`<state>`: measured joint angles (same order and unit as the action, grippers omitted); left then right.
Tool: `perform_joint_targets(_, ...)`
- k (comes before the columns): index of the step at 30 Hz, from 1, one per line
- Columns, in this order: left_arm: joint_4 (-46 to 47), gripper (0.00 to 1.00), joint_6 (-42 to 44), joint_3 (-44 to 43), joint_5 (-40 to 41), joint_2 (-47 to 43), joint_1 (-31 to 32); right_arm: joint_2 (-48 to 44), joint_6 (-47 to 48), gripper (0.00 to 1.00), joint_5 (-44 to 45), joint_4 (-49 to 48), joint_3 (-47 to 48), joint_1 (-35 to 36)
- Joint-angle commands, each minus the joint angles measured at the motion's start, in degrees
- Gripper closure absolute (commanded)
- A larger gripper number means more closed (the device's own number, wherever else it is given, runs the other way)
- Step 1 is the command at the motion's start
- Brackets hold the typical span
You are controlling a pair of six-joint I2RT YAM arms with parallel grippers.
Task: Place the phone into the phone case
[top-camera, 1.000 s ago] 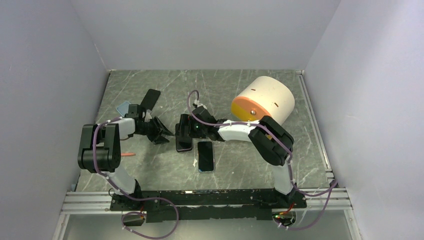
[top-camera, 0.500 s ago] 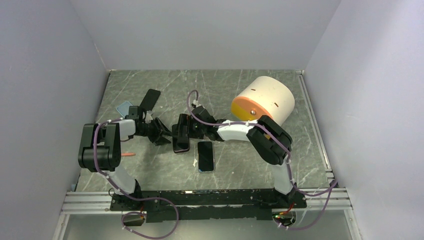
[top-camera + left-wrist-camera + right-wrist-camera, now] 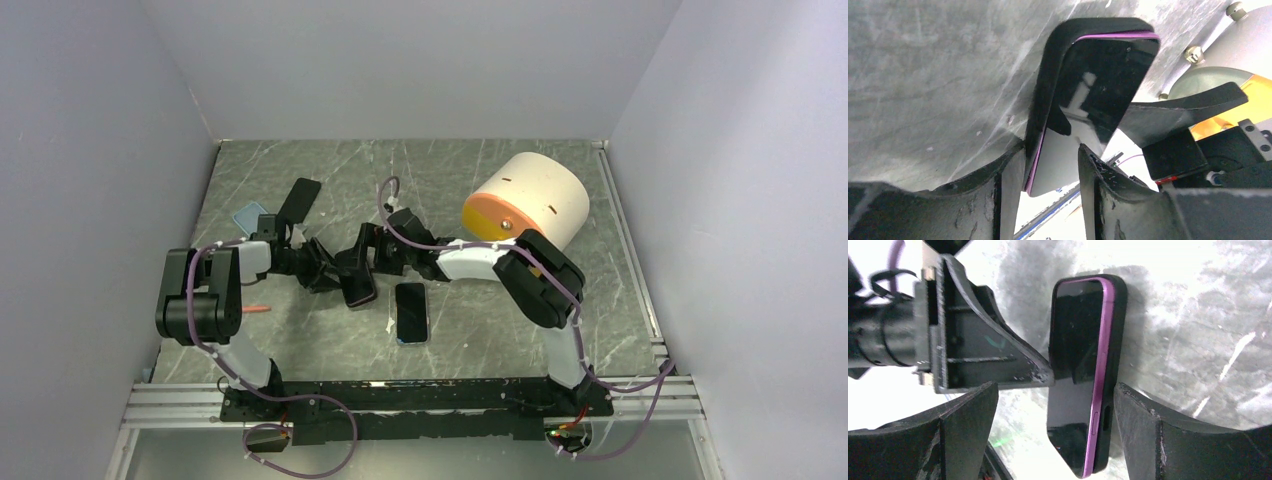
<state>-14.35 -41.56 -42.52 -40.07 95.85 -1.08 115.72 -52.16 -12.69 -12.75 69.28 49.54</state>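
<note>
Phone (image 3: 1074,340) with purple edge sitting partly in the black phone case (image 3: 1118,335), one long side not yet flush, held tilted near the middle of the table (image 3: 480,320). Clamped on both by the left hand (image 3: 1050,155): one finger on the screen, the other on the case back. Right hand (image 3: 1053,395) apart, fingers standing at either side without touching. Second dark phone (image 3: 411,311) lying flat just beside.

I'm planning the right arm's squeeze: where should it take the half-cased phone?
Across its flat faces, beside the left gripper's hold: one finger on the phone's glass, the other on the case back. Both faces sit open between the right gripper's fingers.
</note>
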Motion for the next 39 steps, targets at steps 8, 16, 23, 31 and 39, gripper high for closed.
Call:
perform_joint_targets(8,-0.26,0.53,-0.59,2.53,0.8,-1.4,2.22,-2.65,-8.27,0.17,-8.1,-16.12,-1.18,1.2)
perform_joint_targets(16,-2.65,0.55,0.31,2.1,3.6,-3.24,2.22,-3.47,-8.02,0.23,-10.67,-18.49,-4.75,1.15)
perform_joint_targets(23,-8.21,0.56,2.97,1.48,8.46,-3.3,2.22,-3.62,-8.04,0.27,-12.25,-20.31,-4.55,1.09)
perform_joint_targets(31,-6.24,0.67,1.64,3.06,7.13,-5.95,2.16,-3.1,-8.88,0.3,-12.55,-21.11,-5.44,1.13)
perform_joint_targets(39,-6.88,0.65,2.36,2.97,7.35,-6.25,2.21,-2.77,-8.42,0.31,-12.12,-19.28,-5.85,1.17)
